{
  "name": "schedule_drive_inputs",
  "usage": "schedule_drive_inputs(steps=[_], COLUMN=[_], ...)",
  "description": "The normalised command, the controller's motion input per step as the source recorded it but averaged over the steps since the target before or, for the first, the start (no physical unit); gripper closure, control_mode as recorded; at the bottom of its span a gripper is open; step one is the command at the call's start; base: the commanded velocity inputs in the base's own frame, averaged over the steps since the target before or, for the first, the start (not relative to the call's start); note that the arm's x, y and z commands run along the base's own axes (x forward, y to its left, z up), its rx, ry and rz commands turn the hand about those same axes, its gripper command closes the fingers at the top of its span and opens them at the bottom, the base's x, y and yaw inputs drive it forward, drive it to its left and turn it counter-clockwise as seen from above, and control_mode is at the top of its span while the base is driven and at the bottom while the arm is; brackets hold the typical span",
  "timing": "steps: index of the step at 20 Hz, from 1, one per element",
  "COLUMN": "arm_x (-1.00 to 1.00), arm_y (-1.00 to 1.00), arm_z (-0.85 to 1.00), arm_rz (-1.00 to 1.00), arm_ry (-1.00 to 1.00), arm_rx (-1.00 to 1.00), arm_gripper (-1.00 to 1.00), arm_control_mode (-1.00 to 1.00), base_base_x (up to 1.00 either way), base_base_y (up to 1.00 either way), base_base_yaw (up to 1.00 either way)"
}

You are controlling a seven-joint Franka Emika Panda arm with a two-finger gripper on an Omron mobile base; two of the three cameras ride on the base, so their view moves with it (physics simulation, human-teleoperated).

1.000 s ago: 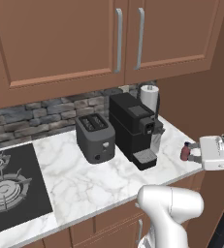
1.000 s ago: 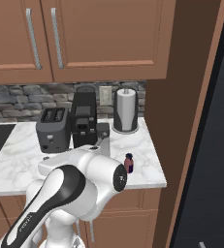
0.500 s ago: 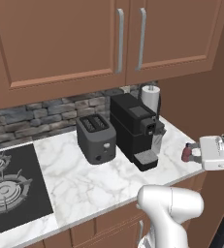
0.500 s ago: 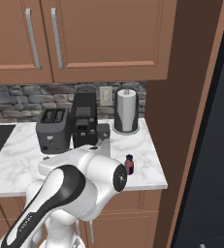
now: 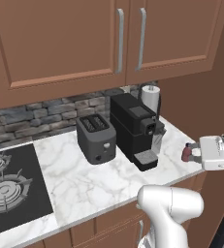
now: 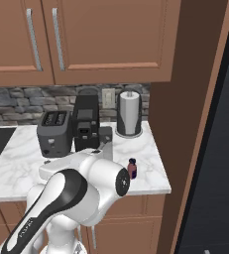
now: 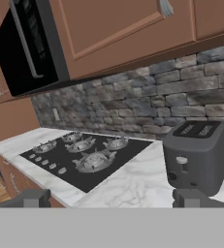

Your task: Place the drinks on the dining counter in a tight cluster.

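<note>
**Marble stove counter, small bottle waiting at its right end**

Marble is running under brown wall cabinets in the left base view, a white counter (image 5: 108,179) that is carrying a black cooktop (image 5: 9,186), a dark toaster (image 5: 96,139), a black coffee machine (image 5: 133,128) and a paper towel roll (image 5: 150,98) against the stone backsplash. A tiny reddish-brown bottle (image 5: 186,153) is standing upright near the counter's right front corner, and the gripper (image 5: 195,152) is hovering well away from it, in front of the coffee machine, jaws spread wide and holding nothing.

From the right base view the same bottle (image 6: 132,168) is showing a dark cap and is standing well apart from the appliances, with a tall brown panel (image 6: 200,124) closing off the counter's right side, so room for the arm is looking tight there.

Through the hand view the camera is looking along the counter at the toaster (image 7: 196,157), the cooktop (image 7: 84,157) and a black microwave (image 7: 28,46) mounted high. Both fingertips (image 7: 33,197) are sitting far apart at the bottom edge.

Judging by its size, the bottle is probably light, rigid and easy to tip; a level pinch across the body, below the cap, is looking safest, with a gentle squeeze in case it is glass.
</note>
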Motion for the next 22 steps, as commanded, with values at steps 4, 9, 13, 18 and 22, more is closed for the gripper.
schedule_drive_inputs(steps=[4, 9, 13, 18, 22], arm_x=[-0.01, -0.02, -0.05, -0.14, -0.18], arm_y=[-0.01, -0.12, -0.21, -0.33, -0.54], arm_z=[0.00, 0.05, 0.07, 0.05, 0.00], arm_rz=[0.00, -0.13, -0.16, -0.14, -0.05], arm_ry=[-0.02, -0.07, -0.04, -0.01, 0.00], arm_rx=[0.00, 0.00, 0.00, 0.00, 0.01], arm_gripper=[-1.00, -1.00, -1.00, -1.00, -1.00], arm_control_mode=[-1.00, -1.00, -1.00, -1.00, -1.00], base_base_x=[-0.02, 0.00, 0.00, 0.00, 0.00], base_base_y=[-0.02, 0.00, 0.00, 0.00, 0.00], base_base_yaw=[0.00, 0.00, 0.00, 0.00, 0.00])
